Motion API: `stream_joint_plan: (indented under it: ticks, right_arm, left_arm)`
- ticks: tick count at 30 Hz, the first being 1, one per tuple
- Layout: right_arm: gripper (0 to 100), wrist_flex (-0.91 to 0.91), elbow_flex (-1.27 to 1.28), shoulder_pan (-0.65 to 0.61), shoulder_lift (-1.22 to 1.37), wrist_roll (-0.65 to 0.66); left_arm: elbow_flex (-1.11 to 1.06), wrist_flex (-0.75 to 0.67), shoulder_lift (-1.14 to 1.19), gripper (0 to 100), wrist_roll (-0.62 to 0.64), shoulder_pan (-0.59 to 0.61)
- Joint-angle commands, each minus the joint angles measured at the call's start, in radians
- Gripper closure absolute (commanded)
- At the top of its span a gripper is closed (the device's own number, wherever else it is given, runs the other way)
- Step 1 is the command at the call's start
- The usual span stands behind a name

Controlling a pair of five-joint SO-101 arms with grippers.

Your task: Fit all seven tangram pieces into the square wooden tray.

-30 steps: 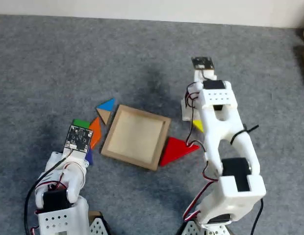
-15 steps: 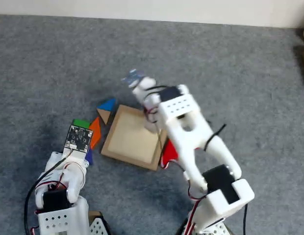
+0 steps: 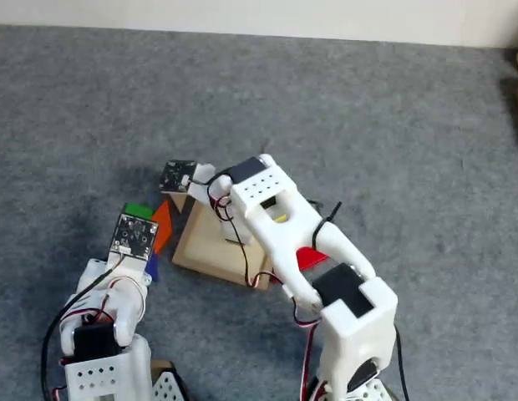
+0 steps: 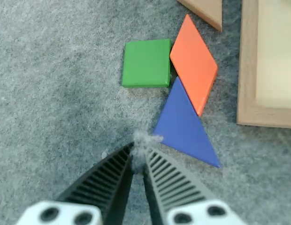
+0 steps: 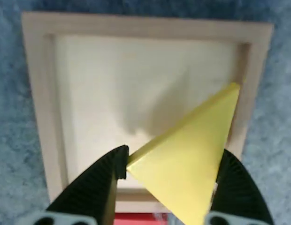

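Your right gripper (image 5: 172,158) has its jaws spread wide, clamping the yellow triangle (image 5: 187,164) above a corner of the wooden tray (image 5: 40,93), with the red triangle (image 3: 309,257) just beside the rim. Your left gripper (image 4: 138,151) is closed on nothing, tips beside the blue triangle (image 4: 183,126); the orange parallelogram (image 4: 193,70) and green square (image 4: 146,63) lie beyond.

Square wooden tray (image 5: 37,93): pale, shallow, floor bare.
Yellow triangle (image 5: 187,159): held tilted above the tray.
Green square (image 4: 146,63), orange parallelogram (image 4: 194,70), blue triangle (image 4: 183,126): laid flat, clustered beside one tray edge.
Tan triangle (image 4: 204,7): near the same edge.
Red triangle (image 3: 313,257): at the opposite edge.
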State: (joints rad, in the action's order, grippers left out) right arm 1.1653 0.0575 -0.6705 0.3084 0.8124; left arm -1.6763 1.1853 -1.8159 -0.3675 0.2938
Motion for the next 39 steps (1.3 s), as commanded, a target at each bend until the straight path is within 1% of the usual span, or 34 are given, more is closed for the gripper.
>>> stream_joint_plan:
  ticks: [1, 4, 6, 11, 15, 20, 22, 25, 27, 33, 37, 39]
  right_arm:
    - [70.4, 0.007, -0.073, -0.025, -0.007, 0.012]
    - [61.8, 0.007, -0.073, -0.048, -0.002, 0.012]
    - [59.4, 0.007, -0.073, -0.059, -0.004, 0.012]
    - [59.1, 0.018, -0.073, -0.048, -0.012, 0.009]
    - [59.1, 0.125, -0.111, -0.004, -0.084, -0.006]
    - [59.7, 0.225, -0.120, 0.054, -0.219, -0.161]
    - [64.4, 0.246, -0.111, 0.081, -0.268, -0.226]
    - [76.1, 0.297, -0.067, 0.119, -0.338, -0.354]
    - [79.6, 0.329, -0.035, 0.137, -0.375, -0.446]
    - [79.3, 0.346, 0.139, 0.185, -0.481, -0.704]
    - [75.9, 0.344, 0.222, 0.202, -0.519, -0.853]
    - [74.4, 0.344, 0.239, 0.219, -0.518, -0.970]
  left_arm:
    - [-0.007, -0.002, -0.005, 99, -0.008, 0.005]
    - [-0.007, -0.002, -0.005, 99, -0.008, 0.005]
    - [-0.007, -0.002, -0.005, 99, -0.008, 0.005]
    - [-0.007, -0.002, -0.005, 99, -0.008, 0.005]
    - [-0.007, -0.002, -0.005, 99, -0.008, 0.005]
    - [-0.007, -0.002, -0.005, 99, -0.008, 0.005]
    - [-0.007, -0.002, -0.005, 99, -0.008, 0.005]
    - [-0.007, -0.002, -0.005, 99, -0.008, 0.005]
    - [-0.007, -0.002, -0.005, 99, -0.008, 0.005]
    - [-0.007, -0.002, -0.005, 99, -0.008, 0.005]
    - [-0.007, -0.002, -0.005, 99, -0.008, 0.005]
    - [-0.007, -0.002, -0.005, 99, -0.008, 0.005]
